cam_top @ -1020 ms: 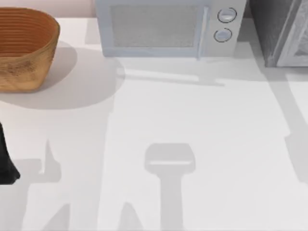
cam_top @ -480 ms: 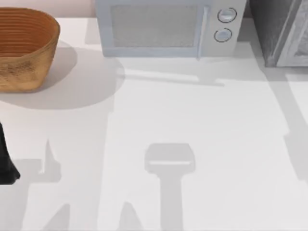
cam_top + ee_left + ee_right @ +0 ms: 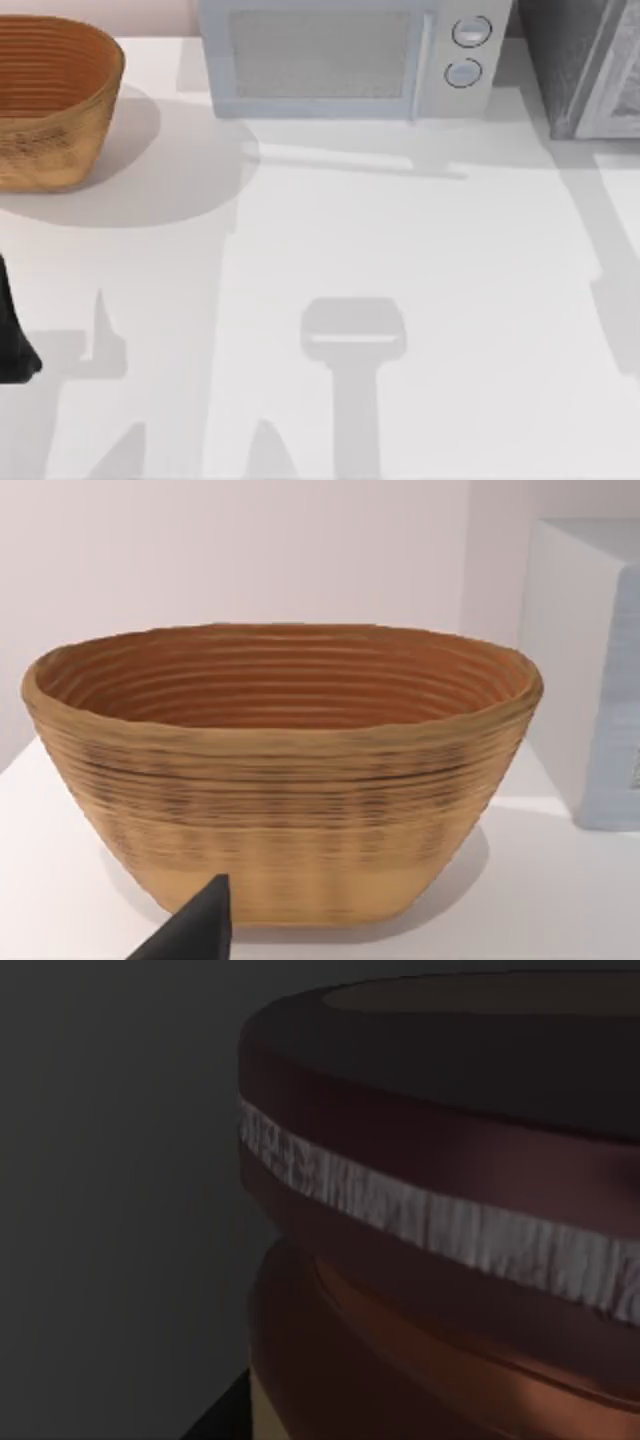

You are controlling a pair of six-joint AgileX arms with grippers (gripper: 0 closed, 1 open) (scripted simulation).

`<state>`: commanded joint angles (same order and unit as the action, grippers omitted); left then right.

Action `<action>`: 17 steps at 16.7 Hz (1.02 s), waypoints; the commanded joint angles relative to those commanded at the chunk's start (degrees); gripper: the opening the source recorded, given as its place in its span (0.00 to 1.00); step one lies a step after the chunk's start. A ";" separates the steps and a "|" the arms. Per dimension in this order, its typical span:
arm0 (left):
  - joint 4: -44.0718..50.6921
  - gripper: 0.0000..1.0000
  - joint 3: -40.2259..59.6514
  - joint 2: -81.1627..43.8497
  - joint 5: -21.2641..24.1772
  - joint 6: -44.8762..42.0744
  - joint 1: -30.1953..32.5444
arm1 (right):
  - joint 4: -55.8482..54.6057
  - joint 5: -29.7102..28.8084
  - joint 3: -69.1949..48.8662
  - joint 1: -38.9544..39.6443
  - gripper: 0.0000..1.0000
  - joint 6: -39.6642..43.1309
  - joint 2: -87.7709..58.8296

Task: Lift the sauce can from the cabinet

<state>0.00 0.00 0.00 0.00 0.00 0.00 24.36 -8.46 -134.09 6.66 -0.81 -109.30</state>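
**Sauce can seen close in a dim space, left arm parked by the basket**

While our top view takes in the white tabletop (image 3: 400, 260), our right wrist view gives what it cannot: the sauce can (image 3: 450, 1210), very close, in a dim grey enclosure. We see its dark maroon top and rim, a pale streaked band running round below the rim, and a reddish-brown rounded shoulder under that, with a sliver of tan body lower down. A dark edge sits at the foot of that picture; we cannot tell how our right fingers stand.

From above, the cabinet (image 3: 585, 65) stands at the back right corner of the tabletop, dark grey and speckled, with a lighter grey-white panel. Just to its left sits the pale blue-grey microwave (image 3: 345, 58), boxy, with two round knobs. The basket (image 3: 50, 100) is at the back left, well apart from the cabinet.

Our left arm (image 3: 12, 335) is parked at the left edge of the tabletop. Its wrist view faces the basket (image 3: 280, 770): woven in ridged rings, oval, flaring upward, tan outside and orange-brown inside, with nothing visible in it. One dark fingertip (image 3: 195, 930) shows there; whether the left fingers are spread we cannot tell.
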 joint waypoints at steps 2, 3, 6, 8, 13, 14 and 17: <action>0.00 1.00 0.00 0.00 0.00 0.00 0.00 | 0.00 0.00 0.00 0.00 0.00 0.00 0.00; 0.00 1.00 0.00 0.00 0.00 0.00 0.00 | 0.00 0.00 0.00 0.00 0.00 0.00 0.00; 0.00 1.00 0.00 0.00 0.00 0.00 0.00 | 0.00 0.00 0.00 0.00 0.00 0.00 0.00; 0.00 1.00 0.00 0.00 0.00 0.00 0.00 | 0.00 0.00 0.00 0.00 0.00 0.00 0.00; 0.00 1.00 0.00 0.00 0.00 0.00 0.00 | 1.55 -0.63 1.45 0.68 0.00 -0.13 2.24; 0.00 1.00 0.00 0.00 0.00 0.00 0.00 | 2.75 -1.10 2.47 1.17 0.00 -0.15 4.19; 0.00 1.00 0.00 0.00 0.00 0.00 0.00 | 7.48 -2.91 6.03 3.29 0.00 -0.18 13.18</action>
<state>0.00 0.00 0.00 0.00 0.00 0.00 31.83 -11.36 -128.06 9.95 -0.98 -96.12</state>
